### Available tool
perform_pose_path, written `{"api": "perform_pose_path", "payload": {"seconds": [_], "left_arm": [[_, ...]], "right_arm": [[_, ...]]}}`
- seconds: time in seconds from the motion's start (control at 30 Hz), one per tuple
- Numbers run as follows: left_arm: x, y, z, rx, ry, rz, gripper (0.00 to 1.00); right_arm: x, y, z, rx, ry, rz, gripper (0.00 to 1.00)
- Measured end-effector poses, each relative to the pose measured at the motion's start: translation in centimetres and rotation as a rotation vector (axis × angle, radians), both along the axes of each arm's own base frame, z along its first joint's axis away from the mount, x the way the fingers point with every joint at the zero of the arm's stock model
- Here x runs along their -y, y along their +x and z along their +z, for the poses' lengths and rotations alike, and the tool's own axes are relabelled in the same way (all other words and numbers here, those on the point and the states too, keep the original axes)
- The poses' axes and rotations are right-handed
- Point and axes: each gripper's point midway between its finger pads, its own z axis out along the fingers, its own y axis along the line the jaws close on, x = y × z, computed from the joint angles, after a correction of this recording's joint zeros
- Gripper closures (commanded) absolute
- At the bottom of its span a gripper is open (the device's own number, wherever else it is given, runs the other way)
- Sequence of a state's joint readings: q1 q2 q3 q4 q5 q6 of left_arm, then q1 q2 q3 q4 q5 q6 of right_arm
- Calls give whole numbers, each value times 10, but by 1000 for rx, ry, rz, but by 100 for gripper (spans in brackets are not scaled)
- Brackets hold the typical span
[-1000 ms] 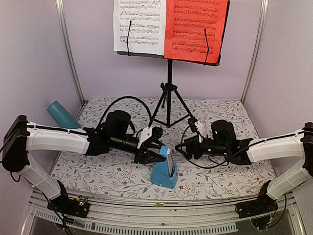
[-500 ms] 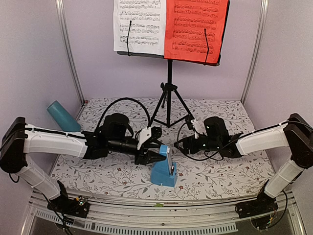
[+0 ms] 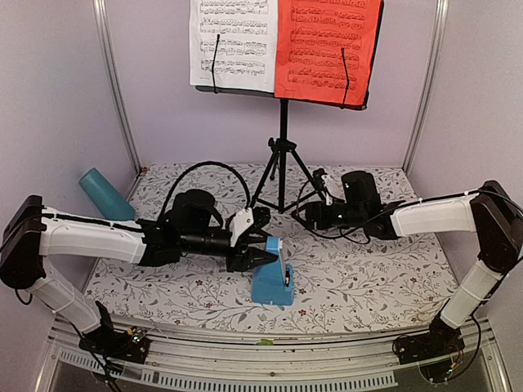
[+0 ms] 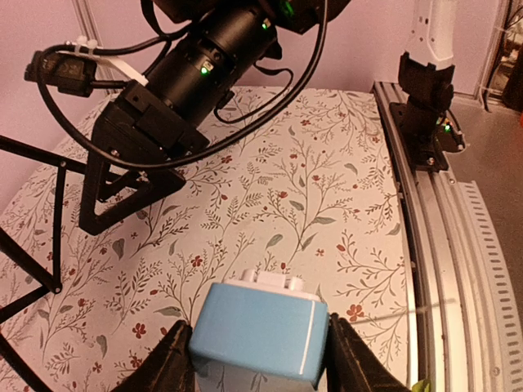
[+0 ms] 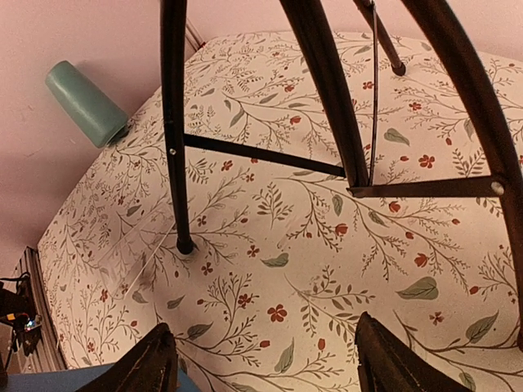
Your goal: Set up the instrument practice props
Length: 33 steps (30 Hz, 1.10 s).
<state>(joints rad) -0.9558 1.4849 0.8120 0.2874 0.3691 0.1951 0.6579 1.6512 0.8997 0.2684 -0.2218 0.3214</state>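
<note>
Top view: black tripod music stand stands upright at the back centre of the floral bench. White sheet of music sits on the left half of its desk, red sheet of music on the right half, side by side, edges touching or just overlapping. Small blue metronome stands on the bench near the front, in front of the tripod feet. Left hand reaches in from the left, level with the metronome's top, fingers closed on its upper part. Right hand hovers low just right of the tripod legs, well apart from the metronome, holding nothing. Teal cup lies tilted against the left wall, far from both hands.

Left wrist view: metronome top sits between the two black fingers, each pressing a side, so the grip is on. Right hand is visible beyond at upper left, above the bench. Front rail runs down the right.

Right wrist view: fingers spread wide, only bare bench between them. Tripod legs stand right ahead, close, not touched. Cup lies at the far left edge.
</note>
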Motion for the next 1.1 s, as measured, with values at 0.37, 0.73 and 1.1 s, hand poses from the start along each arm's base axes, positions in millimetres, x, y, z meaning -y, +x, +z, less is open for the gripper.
{"api": "perform_pose_path", "payload": {"seconds": [0.37,0.73,1.1], "left_arm": [[-2,8,0,-1,1,50,31],[-2,18,9,34,-26,100,4],[-28,11,46,56,-121,171,4]], "right_arm": [[11,0,18,16,-1,-27,11],[33,-14,49,78,22,-78,1],[63,-25,61,115,11,-177,1]]}}
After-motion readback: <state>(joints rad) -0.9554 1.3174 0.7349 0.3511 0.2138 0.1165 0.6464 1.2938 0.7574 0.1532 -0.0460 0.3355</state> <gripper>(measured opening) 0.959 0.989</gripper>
